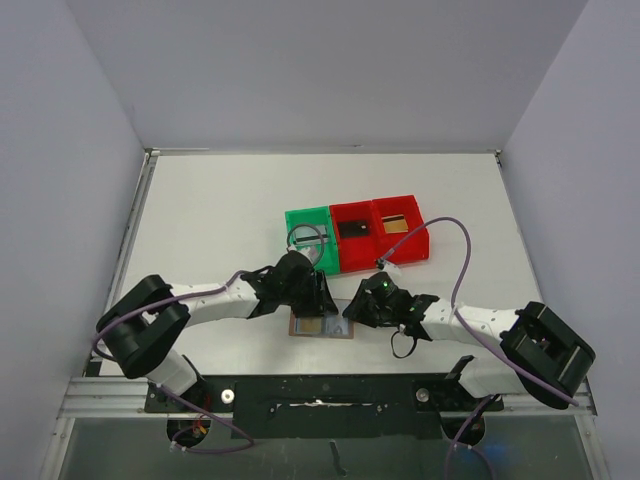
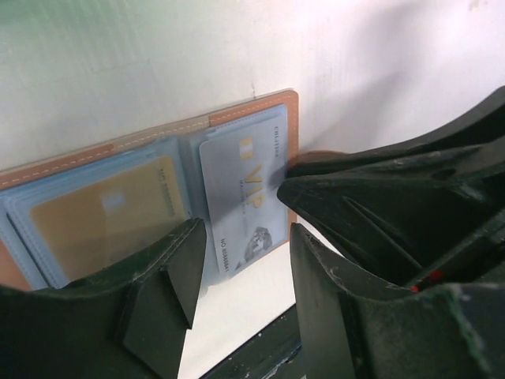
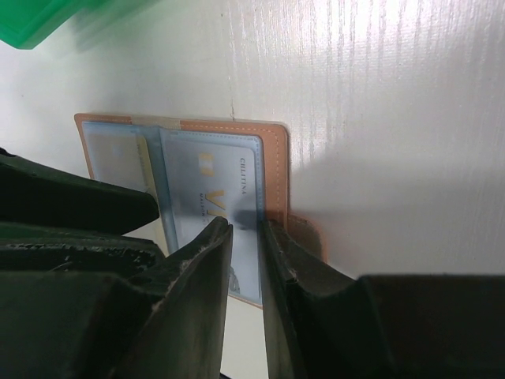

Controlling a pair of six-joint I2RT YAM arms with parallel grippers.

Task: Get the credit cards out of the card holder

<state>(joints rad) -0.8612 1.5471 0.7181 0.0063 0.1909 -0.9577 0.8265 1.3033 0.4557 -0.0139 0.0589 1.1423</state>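
The brown card holder [image 1: 322,328] lies open and flat near the table's front edge. Its pale blue pockets hold a gold credit card [image 2: 102,217] on the left and a silver-blue VIP card [image 2: 237,178] on the right. My left gripper [image 2: 245,249] hovers open over the holder, one finger [image 2: 170,272] over the middle fold. My right gripper [image 3: 246,229] stands on the VIP card [image 3: 209,170] at its right edge. Its fingers stand a narrow gap apart, the card's edge between them, one finger [image 3: 292,253] over the brown border [image 3: 274,158] and tab.
A green bin [image 1: 308,238] and two red bins [image 1: 353,235] [image 1: 398,228] stand behind the holder; the red ones hold a dark card and a tan one. The black front rail [image 2: 252,355] runs just below the holder. The two grippers nearly touch.
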